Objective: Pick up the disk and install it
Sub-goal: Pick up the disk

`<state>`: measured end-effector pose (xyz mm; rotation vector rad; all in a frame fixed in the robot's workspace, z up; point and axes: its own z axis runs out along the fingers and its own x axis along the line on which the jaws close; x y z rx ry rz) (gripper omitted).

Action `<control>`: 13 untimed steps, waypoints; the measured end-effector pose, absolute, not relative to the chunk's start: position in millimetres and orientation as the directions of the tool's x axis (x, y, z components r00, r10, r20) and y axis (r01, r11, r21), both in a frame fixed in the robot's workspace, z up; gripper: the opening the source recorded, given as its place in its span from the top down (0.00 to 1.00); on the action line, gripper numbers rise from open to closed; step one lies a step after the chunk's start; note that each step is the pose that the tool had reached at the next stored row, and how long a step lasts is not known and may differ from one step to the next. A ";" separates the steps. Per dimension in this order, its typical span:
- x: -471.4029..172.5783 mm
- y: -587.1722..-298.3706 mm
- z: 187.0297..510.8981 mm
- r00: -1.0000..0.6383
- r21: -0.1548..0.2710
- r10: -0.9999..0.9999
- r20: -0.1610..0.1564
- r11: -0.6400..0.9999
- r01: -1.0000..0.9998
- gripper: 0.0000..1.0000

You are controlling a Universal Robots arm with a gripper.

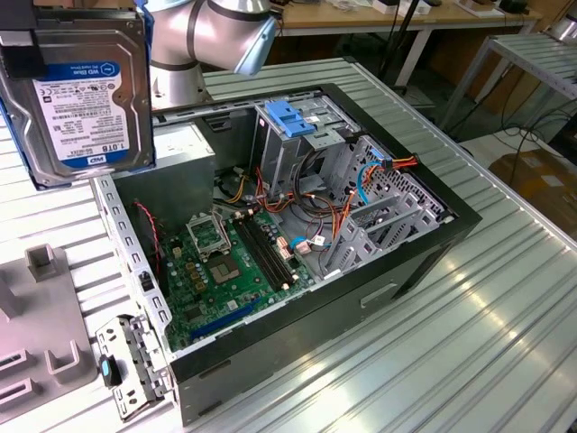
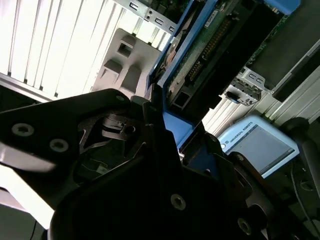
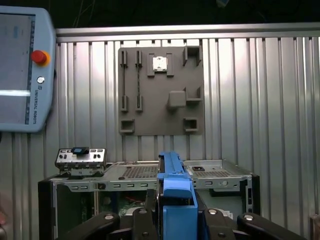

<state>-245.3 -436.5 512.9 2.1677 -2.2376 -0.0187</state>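
— By what is everything carried?
— A table (image 1: 487, 307) of ribbed, silvery metal slats is seen, brightly lit in places.
— What is laid directly on it?
— An open computer case (image 1: 397, 289) is set on it, with the interior turned upward. A flat grey fixture plate (image 1: 63, 316) with raised blocks and slots is placed near the case, at the exterior view's left. A small perforated metal bracket (image 1: 135, 356) is laid between the two, just beside the case's corner.
— Is anything else rested there?
— A pendant (image 3: 22, 70) with a red button is seen against the slats in the first wrist view. Whether it is rested on them cannot be told.
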 end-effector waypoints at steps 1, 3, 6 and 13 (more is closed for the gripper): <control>-243.5 -437.5 513.0 -0.032 0.027 -0.999 0.010 0.032 -0.999 0.63; -238.0 -439.5 513.0 -0.032 0.029 -0.999 0.011 0.032 -0.999 0.63; -231.9 -442.7 513.0 -0.032 0.030 -0.999 0.011 0.032 -0.999 0.63; -217.3 -453.4 512.9 -0.032 0.032 -0.999 0.011 0.032 -0.999 0.63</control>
